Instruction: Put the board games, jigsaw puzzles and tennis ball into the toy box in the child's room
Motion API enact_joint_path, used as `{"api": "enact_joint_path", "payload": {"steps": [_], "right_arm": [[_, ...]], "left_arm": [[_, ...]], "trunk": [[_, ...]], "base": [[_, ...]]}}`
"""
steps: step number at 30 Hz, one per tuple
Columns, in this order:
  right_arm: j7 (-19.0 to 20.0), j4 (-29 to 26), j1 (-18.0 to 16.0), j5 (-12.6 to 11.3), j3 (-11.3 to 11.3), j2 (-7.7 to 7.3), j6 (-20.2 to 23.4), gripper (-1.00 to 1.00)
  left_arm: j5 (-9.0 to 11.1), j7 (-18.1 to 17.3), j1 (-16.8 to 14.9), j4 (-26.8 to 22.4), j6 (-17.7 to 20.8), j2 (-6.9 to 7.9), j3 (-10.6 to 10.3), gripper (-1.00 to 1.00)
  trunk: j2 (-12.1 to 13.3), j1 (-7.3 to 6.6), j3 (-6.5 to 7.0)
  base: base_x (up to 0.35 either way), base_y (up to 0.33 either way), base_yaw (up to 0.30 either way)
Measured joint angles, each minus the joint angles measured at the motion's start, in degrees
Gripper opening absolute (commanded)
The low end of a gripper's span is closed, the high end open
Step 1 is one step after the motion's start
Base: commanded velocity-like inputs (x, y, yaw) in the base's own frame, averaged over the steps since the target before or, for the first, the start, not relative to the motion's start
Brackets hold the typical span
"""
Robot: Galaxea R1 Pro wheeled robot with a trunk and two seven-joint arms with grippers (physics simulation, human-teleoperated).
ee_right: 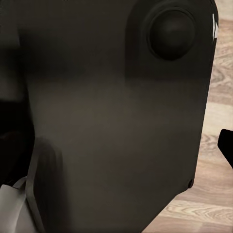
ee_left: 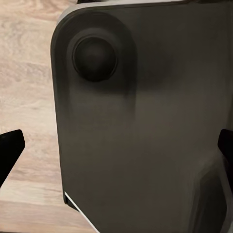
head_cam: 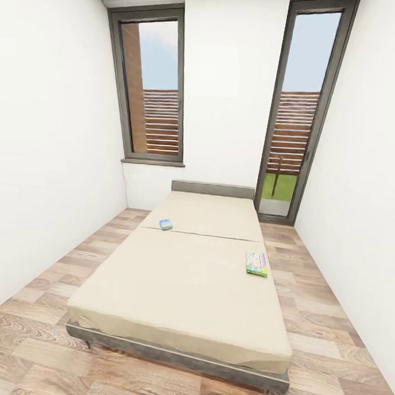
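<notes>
Head cam looked down the child's room: white walls, wood plank floor, two tall dark-framed windows on the far wall. I counted one bed, beige mattress on a grey frame, low grey headboard against the far wall.

Two board games lay on the mattress. The larger one, green-edged, sat flat near the bed's right edge, about mid-length. The smaller-looking blue one sat flat further back, left of centre, just beside the seam across the mattress. The two were well apart.

Both arms were tucked in close to the robot's body. On the left wrist cam the dark grey body panel sat right in front of the lens, one black fingertip at each side edge, plank floor behind. Left gripper: fingers spread wide, nothing between them.

Right wrist cam had the same kind of dark panel, with one black fingertip at the frame edge. Right gripper: I could not tell its state.
</notes>
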Motion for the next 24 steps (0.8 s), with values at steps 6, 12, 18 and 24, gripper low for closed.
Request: {"api": "enact_joint_path", "payload": {"steps": [6,12,18,24], "right_arm": [[0.0,0.0,0.0,0.0,0.0,0.0,0.0,1.0],[0.0,0.0,0.0,-0.1,0.0,0.0,0.0,1.0],[0.0,0.0,0.0,-0.1,0.0,-0.03,0.0,1.0],[0.0,0.0,0.0,-0.1,0.0,-0.08,0.0,1.0]], "left_arm": [[0.1,0.0,0.0,0.0,-0.1,0.0,0.1,1.0],[0.1,0.0,0.0,0.0,-0.2,0.0,0.2,1.0],[0.0,0.0,0.0,0.0,-0.4,0.05,0.1,1.0],[-0.1,0.0,0.0,0.0,-0.8,0.08,0.1,1.0]], "trunk": [[0.0,0.0,0.0],[2.0,-1.09,0.89],[4.4,-2.41,1.97],[6.8,-3.73,3.05]], "base": [[0.0,0.0,0.001],[0.0,0.0,0.0],[0.0,0.0,0.0],[0.0,0.0,0.0]]}}
